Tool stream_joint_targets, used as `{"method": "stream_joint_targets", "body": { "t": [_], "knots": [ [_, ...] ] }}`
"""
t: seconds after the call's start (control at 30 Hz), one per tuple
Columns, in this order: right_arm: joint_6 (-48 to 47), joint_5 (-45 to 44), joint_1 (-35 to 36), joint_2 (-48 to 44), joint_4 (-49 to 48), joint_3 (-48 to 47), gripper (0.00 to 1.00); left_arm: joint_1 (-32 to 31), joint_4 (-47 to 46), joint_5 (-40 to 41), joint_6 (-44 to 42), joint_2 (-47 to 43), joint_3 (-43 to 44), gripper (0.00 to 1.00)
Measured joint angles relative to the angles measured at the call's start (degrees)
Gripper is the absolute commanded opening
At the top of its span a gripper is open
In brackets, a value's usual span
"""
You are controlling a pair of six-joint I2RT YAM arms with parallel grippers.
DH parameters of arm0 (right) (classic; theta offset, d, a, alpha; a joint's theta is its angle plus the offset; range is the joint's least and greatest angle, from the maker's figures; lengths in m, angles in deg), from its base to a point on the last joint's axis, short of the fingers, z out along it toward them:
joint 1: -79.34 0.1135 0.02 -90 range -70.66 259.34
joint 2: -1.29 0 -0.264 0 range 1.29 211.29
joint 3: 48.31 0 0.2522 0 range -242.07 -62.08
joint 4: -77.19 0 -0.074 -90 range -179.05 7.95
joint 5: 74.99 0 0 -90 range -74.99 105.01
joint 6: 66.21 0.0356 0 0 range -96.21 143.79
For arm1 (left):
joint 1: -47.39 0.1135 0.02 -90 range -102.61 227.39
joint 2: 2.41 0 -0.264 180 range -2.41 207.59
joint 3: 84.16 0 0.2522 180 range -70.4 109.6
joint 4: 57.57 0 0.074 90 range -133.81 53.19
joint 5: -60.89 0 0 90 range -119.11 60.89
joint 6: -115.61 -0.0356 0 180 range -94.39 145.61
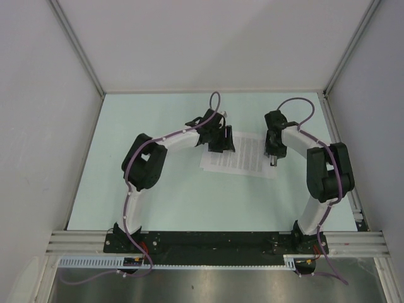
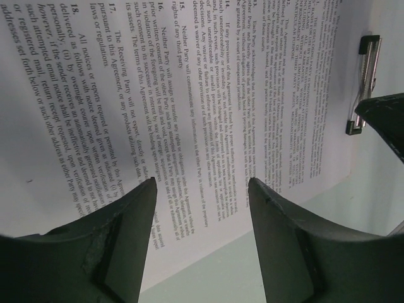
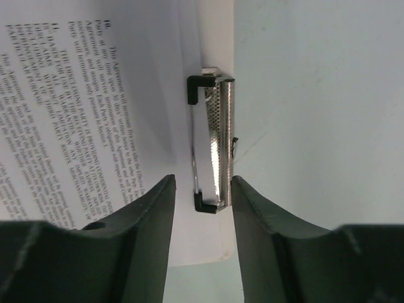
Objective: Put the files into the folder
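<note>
- Top view: the files lie flat at the centre of the table; left gripper over their 10 o'clock corner, right gripper at their 3 o'clock edge; jaws too small to read here.
- Left wrist view: left jaws spread above the print, pinching nothing; clip at 2 o'clock; legible: "15. Neither Party will communicate any information", "16. Neither Party will assign or transfer", "17. The Receiving Party will not export", "18. All notices or reports"; no brand seen.
- Right wrist view: right jaws part-spread astride the clip's 6 o'clock end; contact cannot be told; bare white strip at 12 o'clock judged to be the folder; print at 9 o'clock, "10. This Agreement".
- Judgement: step in hand is working the clip so the sheets seat beneath it; next move calls for a square pinch on the clip while the left arm steadies the paper.
</note>
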Motion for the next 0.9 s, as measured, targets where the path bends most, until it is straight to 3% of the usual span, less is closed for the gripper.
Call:
{"method": "stream_joint_targets", "body": {
  "t": [0.27,0.33,0.4,0.5,0.9],
  "knots": [
    [-0.09,-0.55,-1.38,2.51,-1.46,0.00,0.43,-0.81,-1.81,0.26,2.95,1.57,0.20,0.63],
    [-0.15,0.02,-1.88,2.97,-2.05,0.00,0.38,-0.87,-2.12,0.37,3.10,1.66,0.20,0.62],
    [-0.37,0.70,-2.40,3.54,-2.49,0.00,0.26,-0.87,-2.51,0.50,3.41,1.66,0.20,0.62],
    [-0.81,1.14,-2.78,3.58,-2.71,-0.04,0.26,-0.87,-2.91,0.52,3.61,1.66,0.02,0.62],
    [-1.90,2.91,-3.58,3.58,-3.96,0.22,0.46,-0.87,-2.89,0.59,3.96,2.23,-0.11,0.62]
  ]
}}
